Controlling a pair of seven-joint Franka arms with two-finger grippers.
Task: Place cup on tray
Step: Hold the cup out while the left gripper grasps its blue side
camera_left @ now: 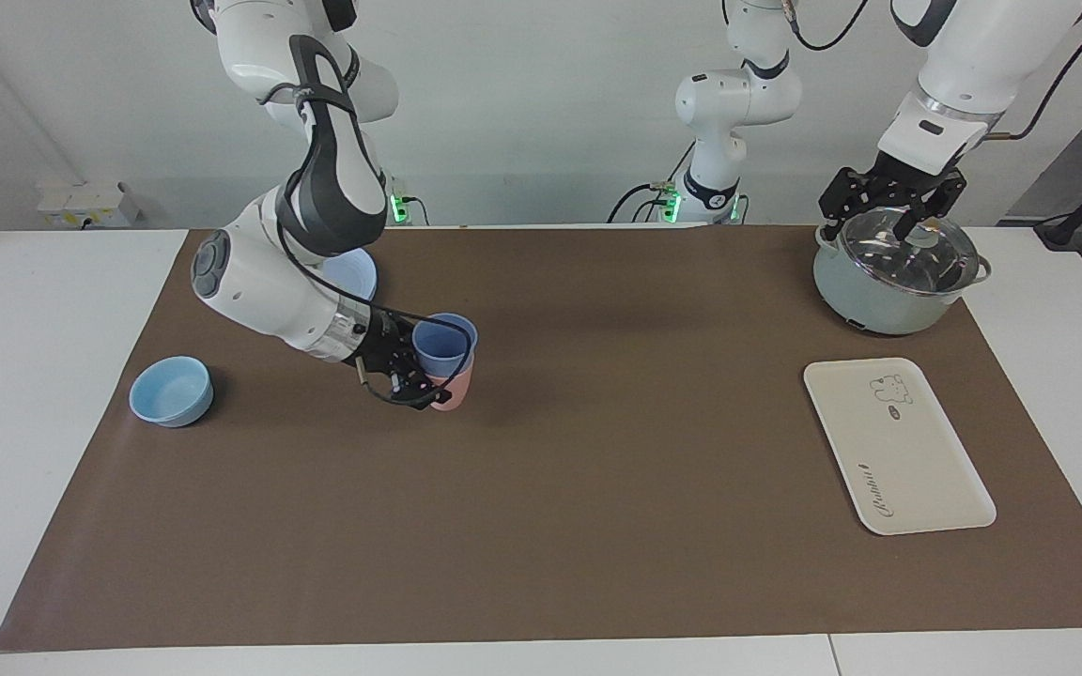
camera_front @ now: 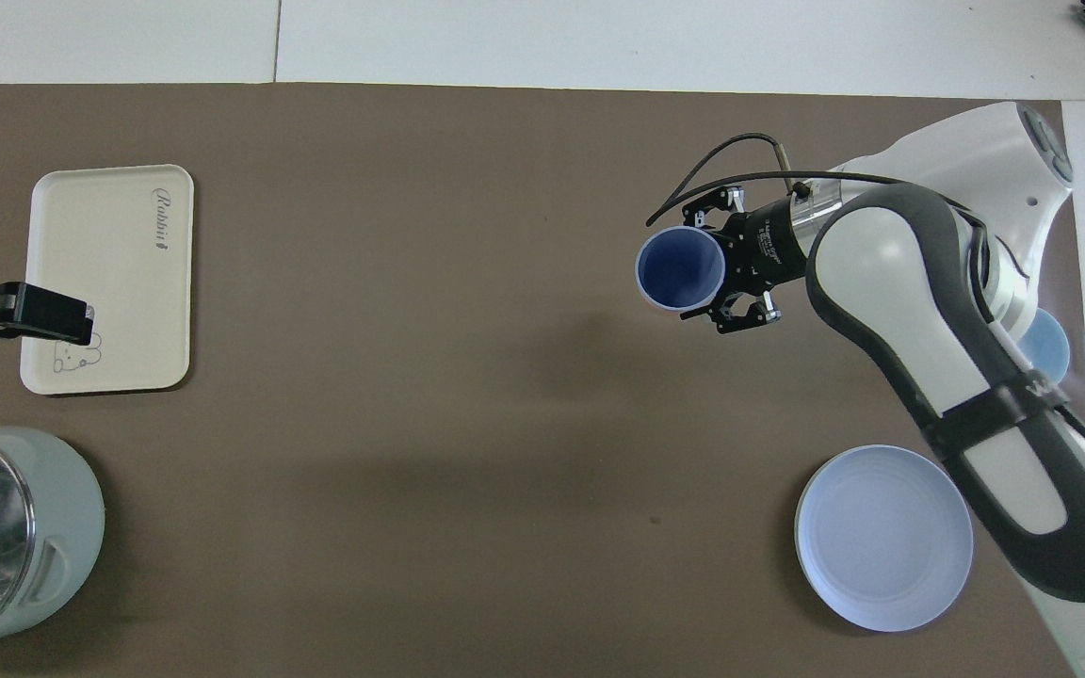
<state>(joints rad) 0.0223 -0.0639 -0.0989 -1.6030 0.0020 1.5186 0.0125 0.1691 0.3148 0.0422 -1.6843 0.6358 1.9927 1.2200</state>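
Two arms: the left waits high over the tray; the right carries the cups above the mat.
Pot [camera_left: 898, 277]: glass-lidded, nearest the robots at the left arm's end; left gripper [camera_left: 890, 218] hangs high over the tray, fingers spread, holding nothing.
Plates [camera_front: 883, 537]: round, blue, near the right arm's base, partly hidden by that arm in the facing view.
Right gripper [camera_left: 414, 368]: pinching the cup [camera_left: 443, 342], which sits nested in a pink cup [camera_left: 455, 389]; the pair is upright, over bare mat [camera_left: 597, 488] toward the right arm's end.
Bowl [camera_left: 171, 391]: light blue, at the right arm's end of the mat, clear of the cups.
Tray [camera_left: 907, 469]: farther from the robots than the pot, well apart from the cup; nothing lies on it.
Writing: a bear drawing and script reading "Rabbit" on the tray.
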